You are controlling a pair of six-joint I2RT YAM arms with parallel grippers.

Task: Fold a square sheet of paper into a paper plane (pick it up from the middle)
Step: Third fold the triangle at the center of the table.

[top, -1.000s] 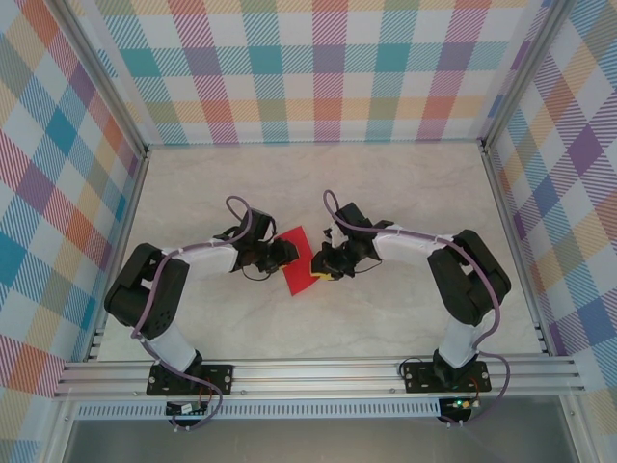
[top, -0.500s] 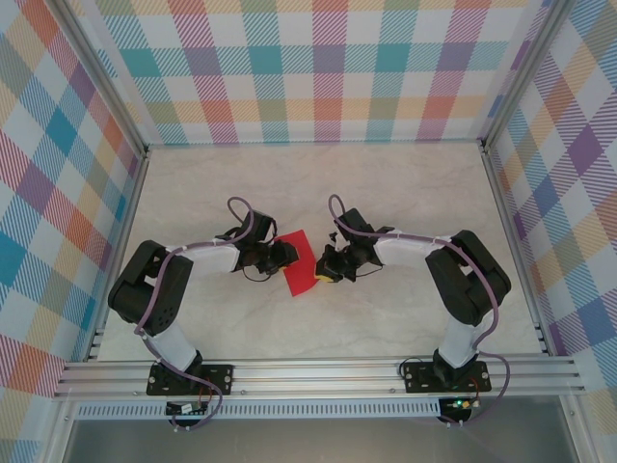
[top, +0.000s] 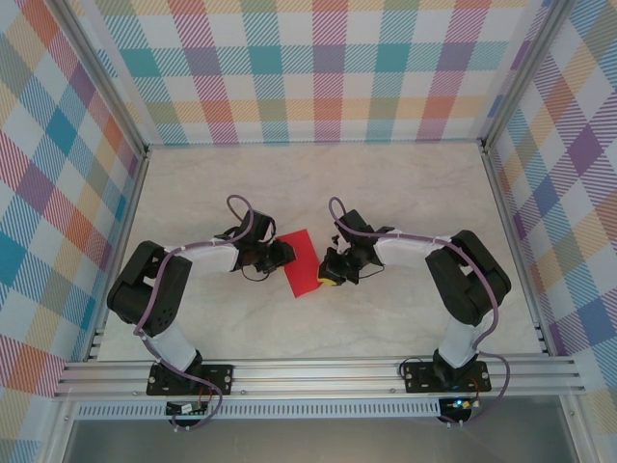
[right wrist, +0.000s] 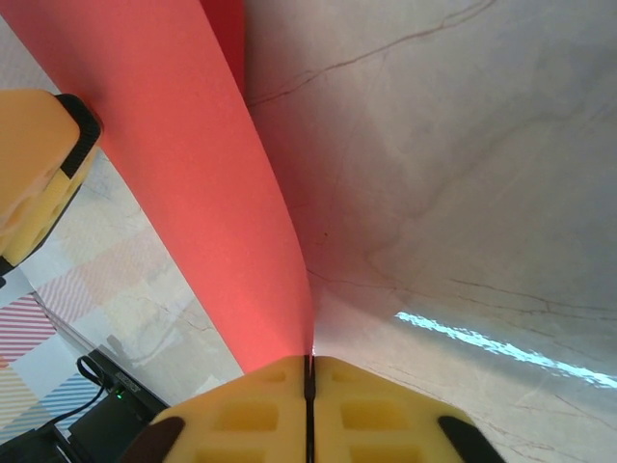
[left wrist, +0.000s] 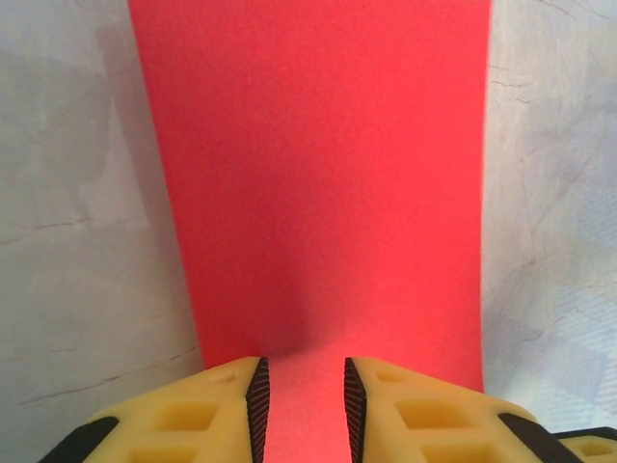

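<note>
**Top view**
- Table (top: 415, 193): pale, marbled, edged by aluminium rails. Plaid walls (top: 328, 68) are seen on three sides.
- Paper (top: 301, 262): red, a slanted oblong. It is placed near the table's middle, between the two arms.
- Left fingers (top: 285, 253): dark, set at the paper's left edge.
- Right fingers (top: 330, 278): yellow, set at the paper's lower right edge.
- The finger states cannot be told at this size.

**Left wrist view**
- Paper (left wrist: 318, 174): a broad red strip with straight sides. It runs from the fingers to the top of the frame, with table (left wrist: 77, 241) shown on both sides.
- Left fingers (left wrist: 193, 410): yellow with black ribbed pads, held apart by a narrow gap. Red is seen through the gap, and a shadow is cast on the paper just ahead. Whether the tips touch the paper cannot be told.

**Right wrist view**
- Right fingers (right wrist: 251, 405): closed, the pads meeting in a thin seam. The paper's edge is taken into that seam, so the paper is gripped.
- Paper (right wrist: 193, 174): seen as a wide band, curved up and away towards the upper left.
- Left fingers (right wrist: 34, 164): one yellow finger is seen at the left margin, just beside the paper.
- Table (right wrist: 463, 174): veined, shown to the right of the paper.
</note>
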